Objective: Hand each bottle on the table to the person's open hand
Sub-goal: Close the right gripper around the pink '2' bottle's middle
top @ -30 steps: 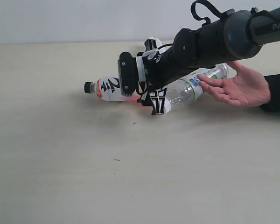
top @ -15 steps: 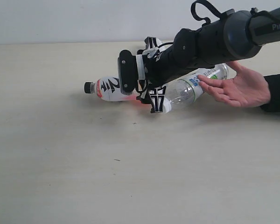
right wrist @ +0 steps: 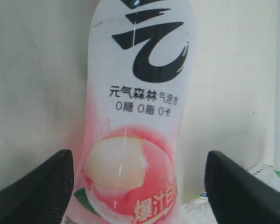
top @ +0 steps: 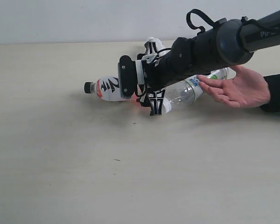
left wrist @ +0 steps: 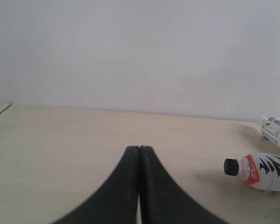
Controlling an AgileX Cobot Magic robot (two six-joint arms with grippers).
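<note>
The left hand [left wrist: 139, 153] is clenched, its fingers pressed together, high over the tabletop [left wrist: 56, 140]. To its right the black-capped bottle [top: 109, 88] lies on its side, cap pointing left. The right hand [right wrist: 140, 161] is released. Its fingers are spread either side of that bottle's pink base end and grip nothing. Further right the white-capped bottle [top: 186, 91] lies slanted under the arm, its far end at the fingertips of the person's open hand [top: 240, 88], held palm up.
</note>
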